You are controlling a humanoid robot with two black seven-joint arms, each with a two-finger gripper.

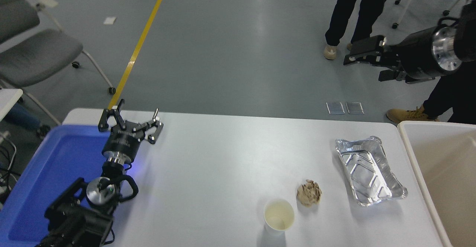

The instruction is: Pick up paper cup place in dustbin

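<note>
The paper cup (279,217) is small and white with a pale cream inside. It stands upright near the table's front edge, right of the middle. The dustbin (406,143) is a large beige-cream bin at the table's right end. My right gripper (366,67) is open and empty. It hangs high beyond the table's far right corner, pointing left, far from the cup. My left gripper (133,112) is open and parked at the far left, beside the blue tray.
A crumpled brown paper ball (309,193) lies just right of and behind the cup. A silver foil tray (368,170) lies between the ball and the dustbin. A shallow blue tray (48,165) is at the left. People's legs (353,12) stand beyond the table.
</note>
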